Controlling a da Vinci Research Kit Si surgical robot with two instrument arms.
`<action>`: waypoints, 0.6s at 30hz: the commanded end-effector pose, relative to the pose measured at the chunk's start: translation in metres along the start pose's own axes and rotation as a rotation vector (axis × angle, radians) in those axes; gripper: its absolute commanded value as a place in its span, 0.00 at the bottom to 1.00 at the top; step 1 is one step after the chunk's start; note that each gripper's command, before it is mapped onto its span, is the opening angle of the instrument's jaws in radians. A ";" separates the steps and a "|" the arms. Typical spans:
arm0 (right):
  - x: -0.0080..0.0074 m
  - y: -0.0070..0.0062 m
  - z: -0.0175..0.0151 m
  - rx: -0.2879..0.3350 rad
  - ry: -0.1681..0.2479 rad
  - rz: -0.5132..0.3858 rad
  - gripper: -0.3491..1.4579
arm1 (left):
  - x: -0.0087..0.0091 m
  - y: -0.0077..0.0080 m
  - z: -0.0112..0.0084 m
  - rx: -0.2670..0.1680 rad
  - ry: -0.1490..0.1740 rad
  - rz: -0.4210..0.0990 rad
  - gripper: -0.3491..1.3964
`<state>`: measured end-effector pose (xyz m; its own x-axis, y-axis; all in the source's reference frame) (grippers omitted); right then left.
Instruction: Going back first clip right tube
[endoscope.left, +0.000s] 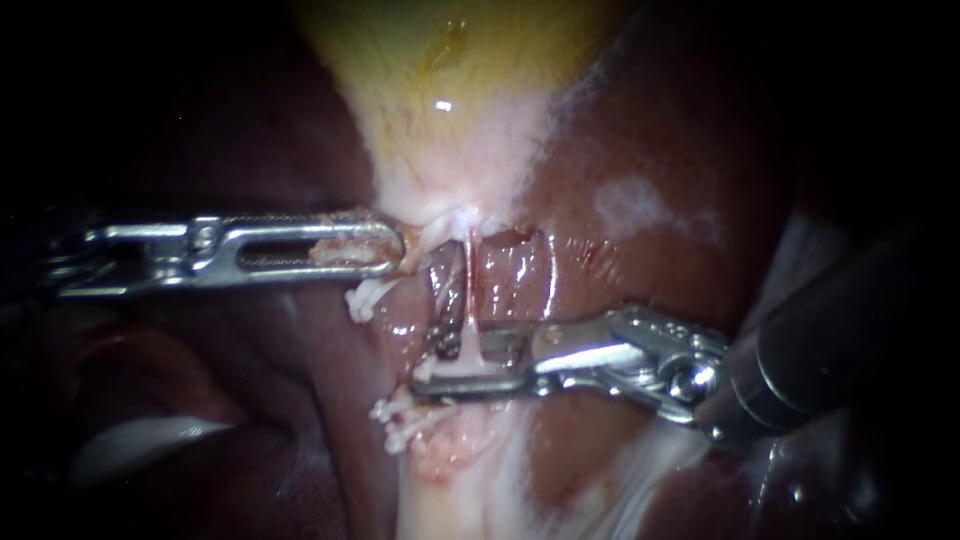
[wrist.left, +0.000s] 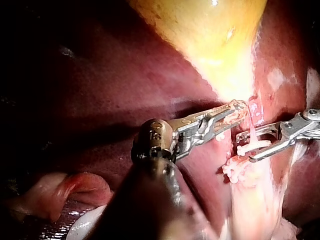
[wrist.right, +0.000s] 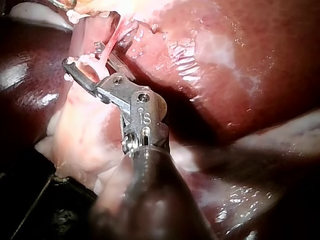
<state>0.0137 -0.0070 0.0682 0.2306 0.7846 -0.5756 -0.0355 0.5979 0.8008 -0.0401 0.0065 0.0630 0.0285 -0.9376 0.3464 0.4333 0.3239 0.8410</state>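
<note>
Your right instrument's (endoscope.left: 452, 362) jaws stand apart astride the thin pink tube (endoscope.left: 467, 290), with something whitish between them, perhaps the clip. Your left instrument (endoscope.left: 393, 250) pinches the gallbladder's (endoscope.left: 450, 150) neck. This looks like the withdrawal: back straight out without snagging the tube.

Right instrument (wrist.right: 82, 55) astride thin pink tube (wrist.right: 111, 42), liver (wrist.right: 225, 75) alongside.

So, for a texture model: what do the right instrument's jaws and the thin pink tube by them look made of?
Right instrument: seemingly bare polished metal, silvery with bright glints. Tube: soft wet tissue, pale pink, probably thin-walled since it looks translucent.
</note>
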 end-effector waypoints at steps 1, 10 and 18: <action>0.0001 -0.0001 0.0000 -0.001 0.000 0.002 0.47 | 0.0000 0.0000 0.0000 0.001 0.000 0.000 0.00; 0.0002 -0.0001 -0.0008 -0.008 0.001 -0.097 0.47 | 0.0000 0.0001 0.0000 0.001 0.000 0.000 0.00; -0.0003 0.0006 -0.0030 -0.031 -0.002 -0.205 0.47 | 0.0000 0.0001 0.0000 0.001 0.001 0.000 0.00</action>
<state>0.0104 -0.0064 0.0684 0.2391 0.6391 -0.7310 -0.0141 0.7551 0.6555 -0.0400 0.0065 0.0630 0.0292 -0.9376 0.3465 0.4322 0.3244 0.8414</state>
